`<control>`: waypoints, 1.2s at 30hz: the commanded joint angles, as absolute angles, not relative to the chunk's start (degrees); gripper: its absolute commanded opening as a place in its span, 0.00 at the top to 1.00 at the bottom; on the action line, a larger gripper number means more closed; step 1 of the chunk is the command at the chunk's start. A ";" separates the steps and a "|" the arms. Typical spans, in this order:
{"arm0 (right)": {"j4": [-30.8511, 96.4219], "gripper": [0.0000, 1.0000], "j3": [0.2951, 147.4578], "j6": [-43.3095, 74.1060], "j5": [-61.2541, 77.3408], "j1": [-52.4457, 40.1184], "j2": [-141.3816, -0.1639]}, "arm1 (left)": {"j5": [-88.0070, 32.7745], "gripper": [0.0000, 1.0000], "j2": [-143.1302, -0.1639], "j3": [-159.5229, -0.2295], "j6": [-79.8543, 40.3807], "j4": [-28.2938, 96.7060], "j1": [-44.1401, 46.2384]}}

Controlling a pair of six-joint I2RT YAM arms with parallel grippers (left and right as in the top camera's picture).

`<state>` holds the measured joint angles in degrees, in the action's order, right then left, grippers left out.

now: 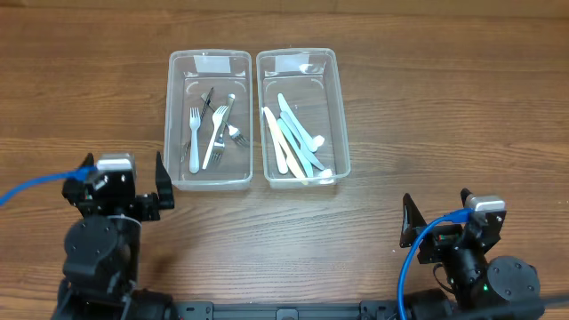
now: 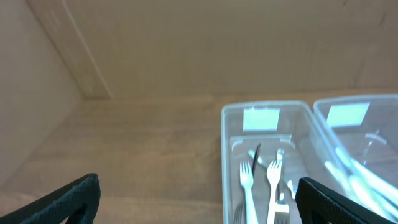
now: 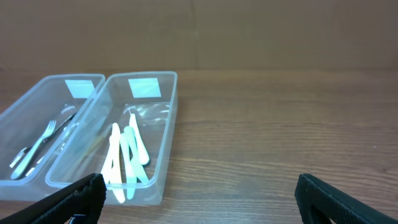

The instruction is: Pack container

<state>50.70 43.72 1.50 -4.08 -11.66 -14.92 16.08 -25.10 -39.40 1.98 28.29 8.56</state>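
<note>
Brown wood-grain table [image 1: 444, 107] under me. Both containers [image 1: 170, 133] clear, with white labels [image 1: 210, 63]. The forks [image 1: 194, 147] some white, some silver. The knives [image 1: 300, 147] cream and pale blue. My cable [image 1: 36, 185] bright blue.

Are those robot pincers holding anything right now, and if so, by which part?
Nothing is held. The left pincer and the right pincer both stand wide open and empty.

Wooden table [image 1: 427, 98], plain tan wall [image 2: 205, 43]
</note>
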 commanded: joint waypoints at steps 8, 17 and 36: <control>56.03 0.00 43.11 1.72 -5.08 -11.99 -14.94 | 17.56 0.00 -21.87 -36.21 0.64 39.05 8.75; 64.07 0.00 43.11 1.72 -5.08 -11.99 -14.94 | 17.56 0.00 -21.87 -36.16 0.64 53.91 8.75; 29.91 0.00 21.21 0.93 -4.03 -5.32 -0.21 | 17.56 0.00 -21.87 -36.16 0.64 55.94 8.75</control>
